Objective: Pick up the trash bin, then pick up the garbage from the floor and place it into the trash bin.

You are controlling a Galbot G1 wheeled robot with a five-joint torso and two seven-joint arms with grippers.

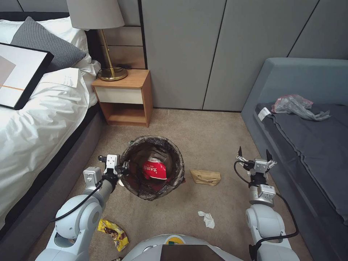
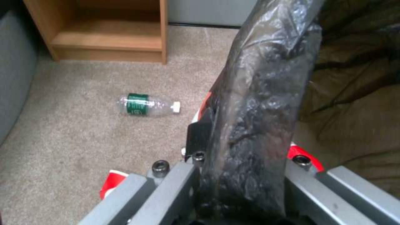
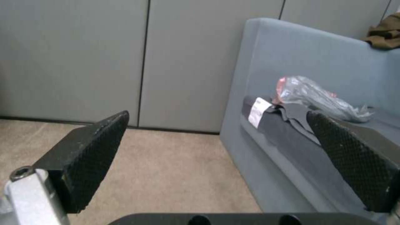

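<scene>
- The bin [image 1: 152, 167], lined with a dark bag, serves as the landmark; it sits over the carpet [image 1: 214, 145] in front of the nightstand [image 1: 124, 97].
- Left of the bin, the left gripper [image 1: 122, 170] is clamped on its rim, fingers closed over the liner [image 2: 254, 103].
- A snack wrapper [image 1: 114, 233] lies on the carpet below and left of the bin.
- A clear bottle [image 2: 147, 105] lies beside the bin, toward the nightstand.
- Inside the bin is a red-and-white cup [image 1: 155, 169].
- A tissue [image 1: 207, 218] lies below and right of the bin.
- Just right of the bin lies a tan paper bag [image 1: 206, 177].
- Further right, the right gripper [image 1: 255, 156] hangs wide open, holding nothing, near the sofa [image 1: 308, 137].
</scene>
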